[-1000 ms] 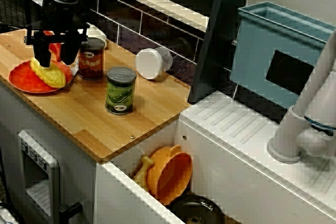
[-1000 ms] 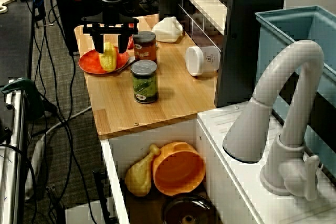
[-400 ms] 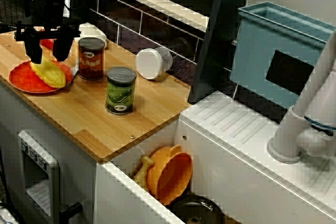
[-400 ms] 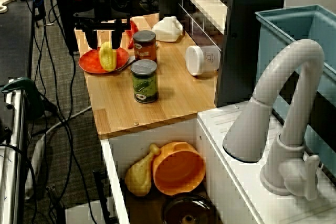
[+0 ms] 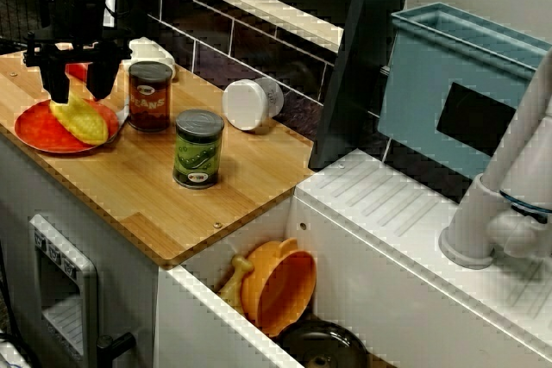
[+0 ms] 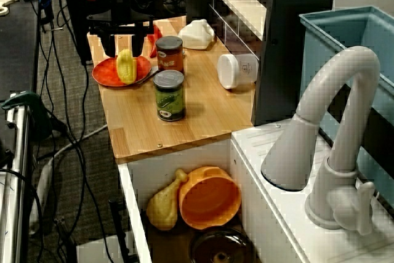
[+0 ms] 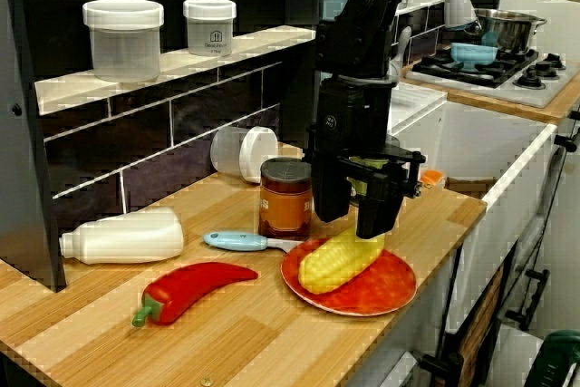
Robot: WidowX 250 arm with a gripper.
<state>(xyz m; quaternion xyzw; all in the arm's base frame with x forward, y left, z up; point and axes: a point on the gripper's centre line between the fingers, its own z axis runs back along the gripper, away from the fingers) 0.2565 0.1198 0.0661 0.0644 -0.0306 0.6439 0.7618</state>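
Observation:
My gripper (image 5: 76,92) is open and hangs just above a yellow corn cob (image 5: 82,122) that lies on an orange plate (image 5: 34,134) at the end of the wooden counter. In the view from the counter's end, the gripper (image 7: 352,219) has one finger on each side of the corn cob's (image 7: 335,260) upper end, and the plate (image 7: 385,292) is beneath it. From the sink end, the gripper's fingers reach down to the corn cob (image 6: 126,67). A brown can (image 5: 150,96) stands right beside the plate.
A green can (image 5: 198,148) stands mid-counter, and a white jar (image 5: 250,102) lies on its side by the tiled wall. A red pepper (image 7: 195,287), a white bottle (image 7: 127,235) and a blue-handled utensil (image 7: 240,241) lie behind the plate. The sink holds an orange bowl (image 6: 209,201).
Since a second ago the gripper has shifted toward the counter's end and risen slightly. The corn stayed on the plate. Nothing has moved in the last 0.4 s.

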